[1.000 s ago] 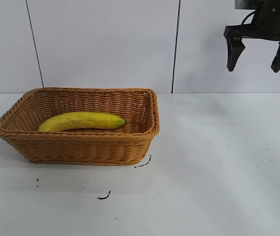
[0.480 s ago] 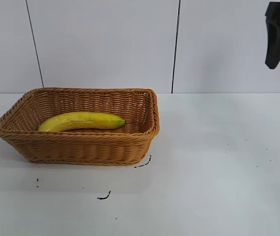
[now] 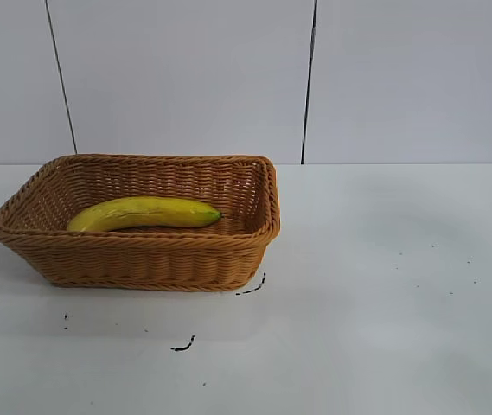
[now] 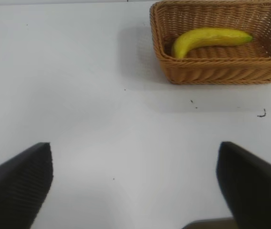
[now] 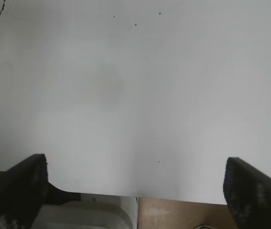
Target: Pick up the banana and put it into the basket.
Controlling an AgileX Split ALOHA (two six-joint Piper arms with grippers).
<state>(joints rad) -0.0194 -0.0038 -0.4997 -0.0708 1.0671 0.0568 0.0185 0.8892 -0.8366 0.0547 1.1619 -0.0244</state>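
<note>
The yellow banana (image 3: 144, 213) lies inside the tan wicker basket (image 3: 142, 259) on the left of the white table. Both also show in the left wrist view, the banana (image 4: 206, 40) in the basket (image 4: 221, 71). My left gripper (image 4: 135, 152) is open and empty, well back from the basket over bare table. My right gripper (image 5: 135, 164) is open and empty above the table's edge, far from the basket. Neither gripper shows in the exterior view.
Small black marks (image 3: 250, 288) lie on the table by the basket's front corner. The table's edge (image 5: 140, 196) shows in the right wrist view, with floor beyond it. A wall stands behind the table.
My open right gripper has risen and left the exterior view at the upper right. The banana and basket have not moved.
</note>
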